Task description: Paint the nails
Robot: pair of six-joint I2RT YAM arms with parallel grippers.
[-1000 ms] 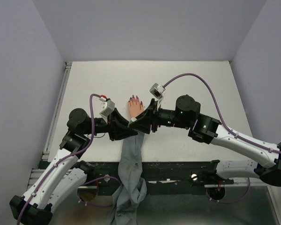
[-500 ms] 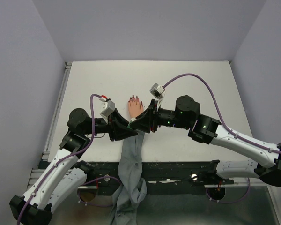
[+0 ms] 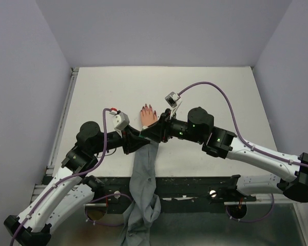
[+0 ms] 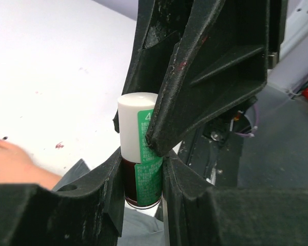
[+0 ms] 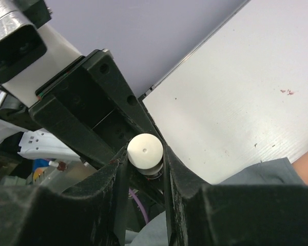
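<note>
Two-handed hold has shifted slightly high above the table: left gripper clamps polish bottle, right gripper pinches white cap (cap work, probably; nails wait).

The left gripper is matt scuffed black plastic, the bottle glossy glass, the sleeve cloth.

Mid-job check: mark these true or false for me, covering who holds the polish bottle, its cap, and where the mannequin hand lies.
1. The left end effector grips the polish bottle by its body. True.
2. The bottle's cap is black. False: it is white.
3. The right end effector has fingers on both sides of the cap. True.
4. The mannequin hand lies at the right edge of the table. False: it lies near the middle.
</note>
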